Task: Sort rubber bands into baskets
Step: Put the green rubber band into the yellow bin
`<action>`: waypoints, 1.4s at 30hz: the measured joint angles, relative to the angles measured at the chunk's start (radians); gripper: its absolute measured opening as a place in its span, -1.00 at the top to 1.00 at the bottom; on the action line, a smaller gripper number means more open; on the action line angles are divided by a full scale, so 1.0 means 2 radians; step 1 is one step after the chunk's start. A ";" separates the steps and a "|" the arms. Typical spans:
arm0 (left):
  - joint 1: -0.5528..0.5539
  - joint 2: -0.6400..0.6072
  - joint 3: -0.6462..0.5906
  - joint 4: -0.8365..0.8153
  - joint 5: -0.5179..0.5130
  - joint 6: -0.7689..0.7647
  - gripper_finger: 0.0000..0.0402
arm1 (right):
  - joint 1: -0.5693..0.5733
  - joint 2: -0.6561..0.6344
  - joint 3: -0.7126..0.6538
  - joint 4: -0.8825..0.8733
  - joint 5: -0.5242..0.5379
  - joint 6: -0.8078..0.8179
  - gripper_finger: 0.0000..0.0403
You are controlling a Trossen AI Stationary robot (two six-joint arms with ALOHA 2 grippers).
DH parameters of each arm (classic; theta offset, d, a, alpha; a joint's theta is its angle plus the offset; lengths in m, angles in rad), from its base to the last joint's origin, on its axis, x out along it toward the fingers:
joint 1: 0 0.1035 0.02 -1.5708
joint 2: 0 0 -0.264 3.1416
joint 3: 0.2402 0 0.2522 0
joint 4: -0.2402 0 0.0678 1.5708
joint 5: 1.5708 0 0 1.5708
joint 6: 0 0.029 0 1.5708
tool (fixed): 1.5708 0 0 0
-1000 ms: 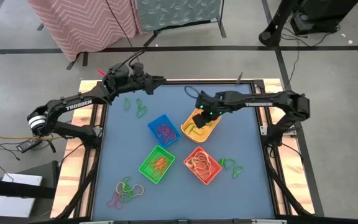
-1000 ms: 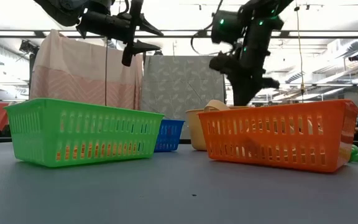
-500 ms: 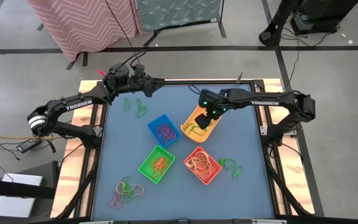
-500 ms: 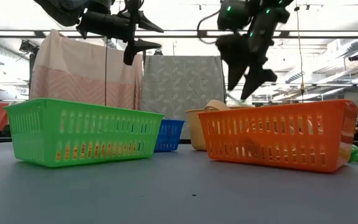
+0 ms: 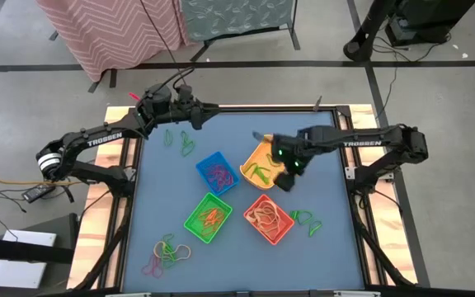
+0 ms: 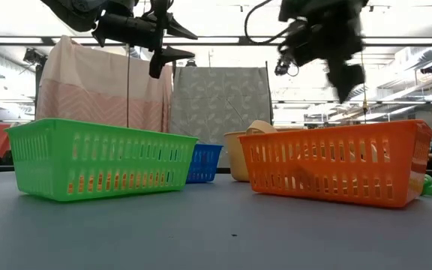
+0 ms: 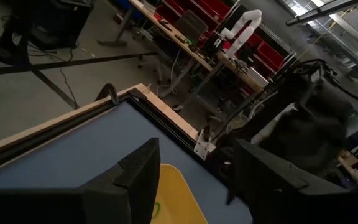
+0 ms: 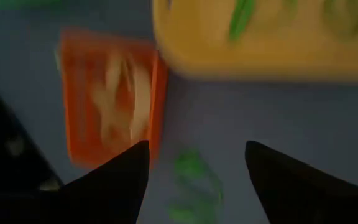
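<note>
High view: right gripper (image 5: 288,176) over the yellow basket (image 5: 264,163), fingers spread, pinching nothing; left gripper (image 5: 202,116) near the table's (image 5: 328,247) far edge, fingers apart and empty. Blue basket (image 5: 216,172), green basket (image 5: 208,218) and orange basket (image 5: 268,219) clustered mid-table with bands inside, loose rubber bands (image 5: 168,252) near the front left corner, more beside the orange basket and below the left gripper.
</note>
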 joint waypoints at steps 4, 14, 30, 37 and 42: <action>0.000 0.000 0.000 -0.001 0.001 0.000 -0.03 | 0.068 -0.006 0.000 -0.088 0.005 -0.016 -0.34; 0.000 0.000 0.000 -0.021 0.001 0.000 -0.03 | 0.197 0.002 -0.119 -0.009 0.042 0.064 -0.33; 0.001 0.000 0.000 -0.023 0.001 0.000 -0.03 | 0.193 0.007 -0.222 0.133 0.083 0.109 -0.01; 0.001 0.000 0.000 -0.023 0.001 -0.001 -0.03 | 0.209 0.006 -0.244 0.159 0.110 0.117 0.02; 0.000 0.000 0.000 -0.023 0.001 -0.001 -0.03 | 0.210 0.004 -0.259 0.166 0.114 0.135 0.10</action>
